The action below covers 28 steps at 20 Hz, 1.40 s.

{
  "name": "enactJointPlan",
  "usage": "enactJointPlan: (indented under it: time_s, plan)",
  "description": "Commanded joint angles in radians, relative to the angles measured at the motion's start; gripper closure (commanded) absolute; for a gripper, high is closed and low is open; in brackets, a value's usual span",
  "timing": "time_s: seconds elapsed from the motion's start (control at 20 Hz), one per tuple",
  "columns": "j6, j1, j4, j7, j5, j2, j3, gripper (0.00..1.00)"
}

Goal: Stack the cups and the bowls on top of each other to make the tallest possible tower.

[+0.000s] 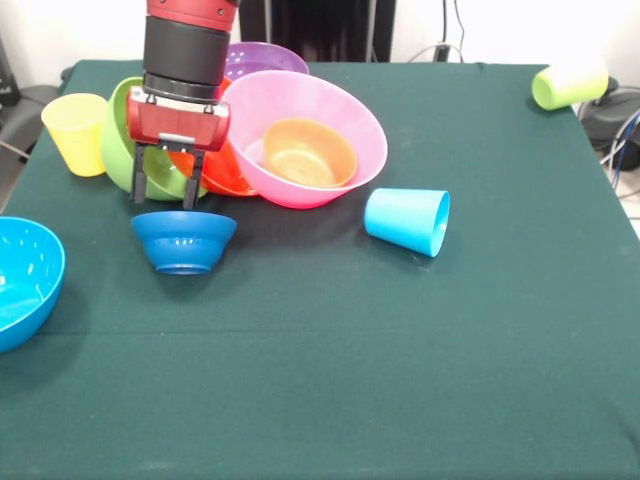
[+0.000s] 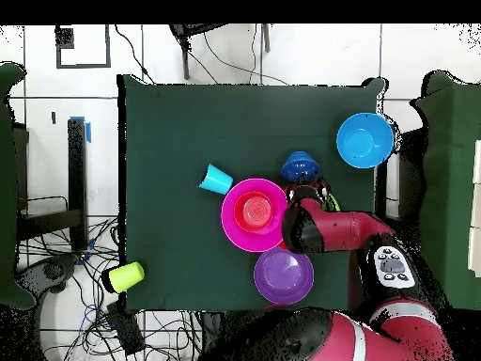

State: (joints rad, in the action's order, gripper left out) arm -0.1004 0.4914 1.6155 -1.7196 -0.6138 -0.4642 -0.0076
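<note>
My gripper is open and hangs just above the far rim of the small dark blue bowl tipped on its side, with nothing between its fingers. Behind it, the lime green bowl, the orange-red bowl and the large pink bowl lean together. The small orange bowl lies inside the pink one. That is the only nesting in view; no tower shows. The purple bowl sits farther back. The yellow cup stands upright at the left. The light blue cup lies on its side.
A light blue bowl sits at the table's left edge in the front view. The lime green cup lies on its side at the far right corner. In the overhead view the arm covers the gripper.
</note>
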Motion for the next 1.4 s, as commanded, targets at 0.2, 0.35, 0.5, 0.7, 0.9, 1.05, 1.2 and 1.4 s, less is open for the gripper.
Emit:
enactJointPlan:
  time_s: [0.2,0.35,0.5,0.7,0.9,1.05,1.2,1.4]
  plan:
    - [-0.062,-0.013,0.013,-0.106,-0.031,0.004,0.079,0.00]
    - [-0.062,0.007,0.016,-0.098,-0.044,0.010,0.102,0.00]
    - [-0.066,0.002,0.024,-0.103,-0.038,0.007,0.098,0.00]
    - [-0.067,-0.004,0.029,-0.105,-0.036,0.005,0.094,0.00]
    - [-0.068,-0.008,0.044,-0.109,-0.035,0.000,0.098,0.00]
    - [-0.087,-0.040,0.065,-0.129,-0.012,-0.002,0.060,0.00]
    - [-0.055,-0.009,0.075,-0.119,-0.024,0.001,0.100,0.00]
    - [-0.030,0.046,0.092,-0.102,-0.051,0.015,0.167,0.00]
